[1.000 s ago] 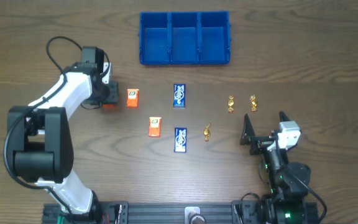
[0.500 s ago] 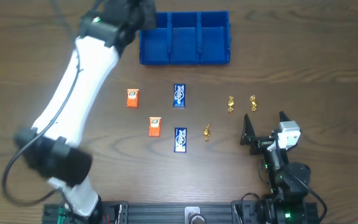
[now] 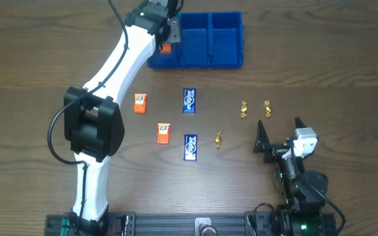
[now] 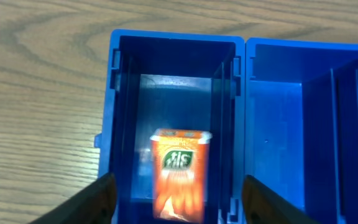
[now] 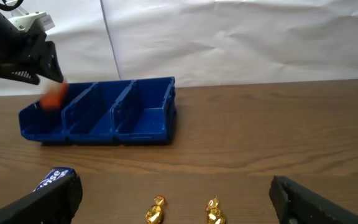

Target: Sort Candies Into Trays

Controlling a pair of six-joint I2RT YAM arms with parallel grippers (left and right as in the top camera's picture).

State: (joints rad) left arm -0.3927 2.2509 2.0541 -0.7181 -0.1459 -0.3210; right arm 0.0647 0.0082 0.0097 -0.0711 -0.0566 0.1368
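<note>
1. The left gripper hung over the left compartment of the blue tray. Its fingers were spread wide and touched nothing.
2. The orange box sat between the fingers, clear of both, inside the left compartment's walls. The right wrist view showed it about level with the tray's rim, so it was judged to be released. Whether it had reached the floor could not be told.
3. Recommendation for this step: keep the fingers spread and lift straight up. A sideways exit risks clipping the compartment walls or the divider.
4. Unsorted on the table: the upper orange box, the lower orange box, the upper blue packet, the lower blue packet, and gold candies, two near each other and one apart.
5. The right gripper stood raised near the gold candies with its fingers spread, holding nothing.
6. Obstructions: none lay between the tray and the remaining orange boxes. The blue packets lay just beside them, so a descent onto either box would need care not to nudge a packet.
</note>
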